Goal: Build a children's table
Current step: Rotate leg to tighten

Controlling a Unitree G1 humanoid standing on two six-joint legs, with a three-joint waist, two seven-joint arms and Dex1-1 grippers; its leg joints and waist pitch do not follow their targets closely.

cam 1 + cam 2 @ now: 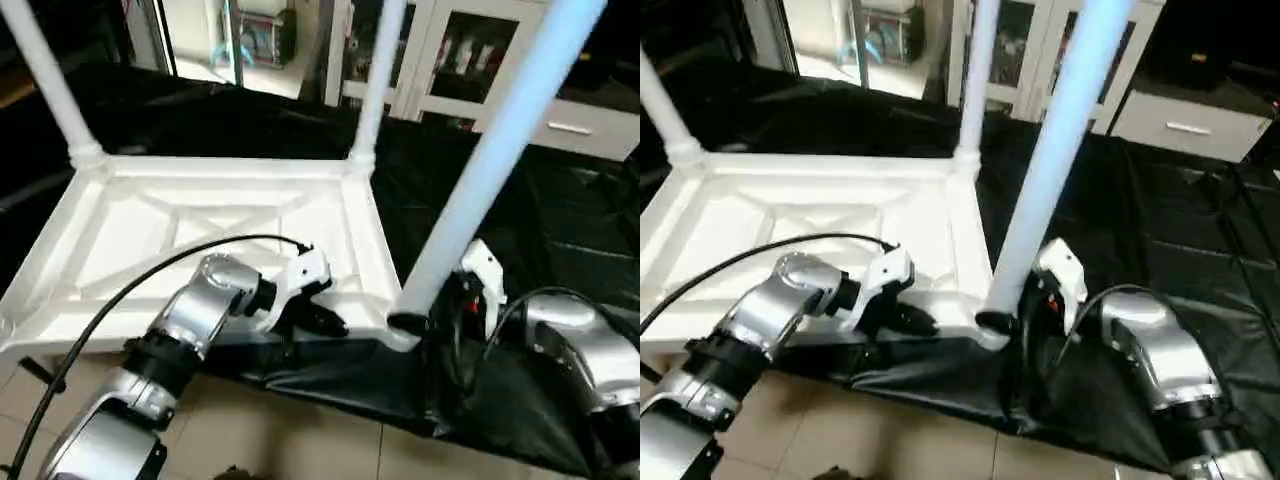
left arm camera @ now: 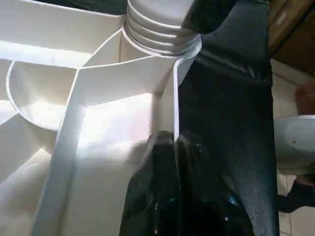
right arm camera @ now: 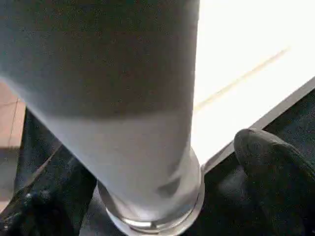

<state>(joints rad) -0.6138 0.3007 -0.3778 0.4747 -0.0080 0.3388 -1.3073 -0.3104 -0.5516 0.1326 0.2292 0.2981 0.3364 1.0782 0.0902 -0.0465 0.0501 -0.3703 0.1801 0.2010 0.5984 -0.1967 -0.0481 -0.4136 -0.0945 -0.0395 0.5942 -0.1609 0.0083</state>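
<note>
Children's table top (image 1: pixel 200 225), white plastic rectangle with X-ribbed underside, lies upside down on a black sheet (image 1: pixel 560 230) spread over a work table above the tiled floor (image 1: pixel 300 430). Its near edge overhangs the sheet's front edge on my left; bare tile runs in front of it, open sheet to my right. I see three white tapered tube legs standing up from corner sockets: far left leg (image 1: pixel 45 80), far right leg (image 1: pixel 375 80), and near right leg (image 1: pixel 500 150), the closest and biggest in view. White cabinets (image 1: pixel 470 60) stand behind, past the sheet.

My left arm reaches in over the near edge, wrist bent; left gripper (image 1: pixel 325 320) is pinched closed on the top's near right rim (image 2: pixel 174 113), fingers (image 2: pixel 162 162) either side of the thin wall. Right arm comes in from the right; right gripper (image 3: pixel 147 167) is spread wide around the near right leg's base, black fingers (image 3: pixel 275 162) on both sides, apart from it.
</note>
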